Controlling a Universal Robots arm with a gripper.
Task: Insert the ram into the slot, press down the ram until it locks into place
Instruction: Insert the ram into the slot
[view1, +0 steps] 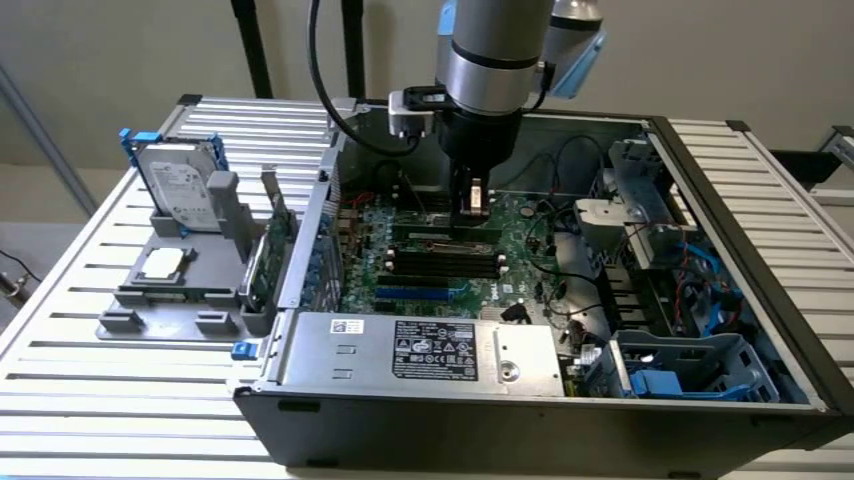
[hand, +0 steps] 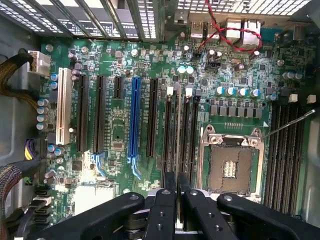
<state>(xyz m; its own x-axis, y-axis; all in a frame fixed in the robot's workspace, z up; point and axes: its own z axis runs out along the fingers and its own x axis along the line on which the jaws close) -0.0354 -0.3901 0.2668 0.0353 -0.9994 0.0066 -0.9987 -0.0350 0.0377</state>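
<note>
My gripper reaches down into the open computer case, over the motherboard. In the wrist view its black fingers stand close together, shut on the ram. The ram is a thin stick seen edge-on, running along a long black slot with white end clips, one of several parallel ones. In the exterior view the ram's top edge lies just under the gripper, next to the row of black slots. I cannot tell how deep the ram sits in the slot.
The empty CPU socket lies beside the slots, with more black sockets beyond it. A blue slot runs parallel. Outside the case stand a hard drive, a green expansion card and a grey fixture. The power supply fills the case front.
</note>
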